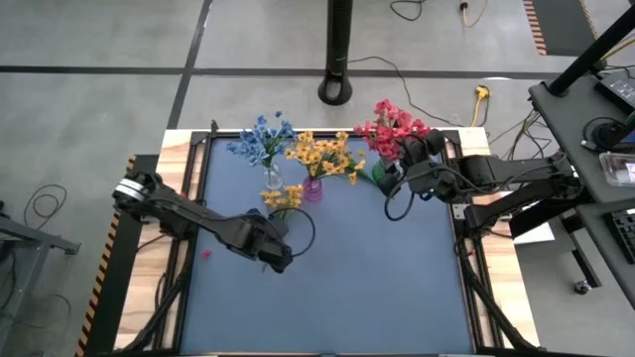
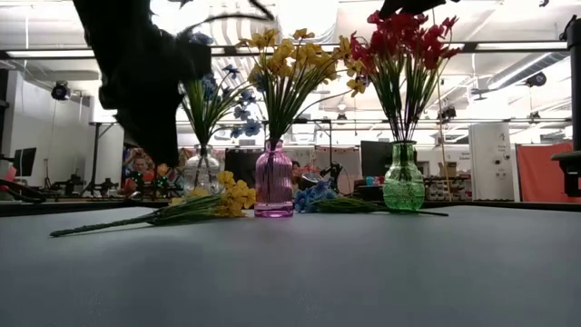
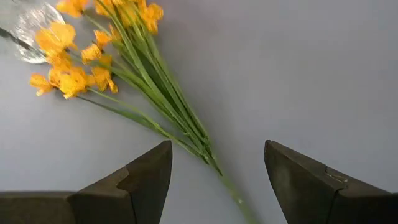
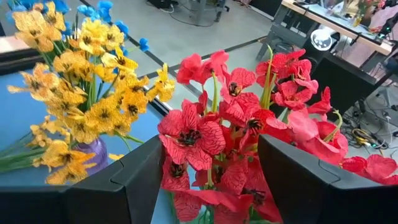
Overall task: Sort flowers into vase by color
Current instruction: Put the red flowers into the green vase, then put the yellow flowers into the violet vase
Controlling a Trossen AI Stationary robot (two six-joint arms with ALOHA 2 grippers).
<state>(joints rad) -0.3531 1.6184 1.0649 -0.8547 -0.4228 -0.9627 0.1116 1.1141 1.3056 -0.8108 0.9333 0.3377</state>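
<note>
flowers: one loose yellow sprig point(image 3: 124, 68) lay flat on the blue mat point(image 1: 337, 288), its blossoms just beside the clear vase point(image 1: 271, 178), its stem running back between my left fingers.
left gripper point(image 3: 214, 186): mine, jaws apart, straddling the stem end from above, nothing held.
right gripper point(image 4: 208, 180): jaws apart over the red bunch point(image 4: 242, 124) in the green vase point(image 2: 403, 179), gripping nothing that i could see.
risk, stem: it looked thin and lay flat on the mat, so i judged my fingers could close over it and miss.
risk, clear vase: it stood close enough that a dragged sprig might knock it.
risk, red bunch: blossoms between my right fingers could snag and tip the green vase.
count, vases: three, clear, pink point(image 2: 273, 180) and green.
count, loose: one yellow sprig for certain; something blue point(image 2: 313, 196) also lay on the mat in the low view.
count, petals: one small red scrap point(image 1: 206, 254) near the left arm.
</note>
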